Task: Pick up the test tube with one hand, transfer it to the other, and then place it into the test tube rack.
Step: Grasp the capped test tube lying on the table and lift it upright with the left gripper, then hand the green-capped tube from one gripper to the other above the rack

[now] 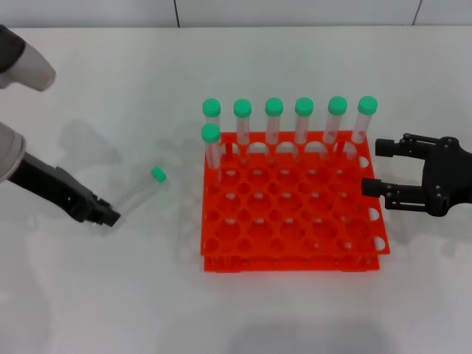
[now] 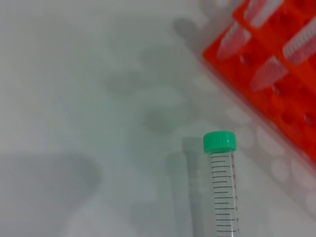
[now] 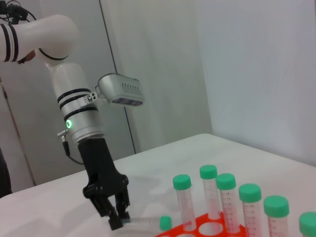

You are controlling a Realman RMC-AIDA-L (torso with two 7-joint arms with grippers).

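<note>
A white table [image 1: 110, 295] stands before pale wall panels. Just above it the test tube [image 1: 140, 189], green cap toward the test tube rack [image 1: 291, 214], is held just left of the rack. The left gripper [image 1: 103, 214] grips the tube's bottom end, fingers [image 3: 114, 217] closed around it. Seven green-capped tubes [image 1: 304, 122] stand along the rack's far side. The right gripper [image 1: 376, 168] hovers at the rack's right edge, fingers spread and empty.
</note>
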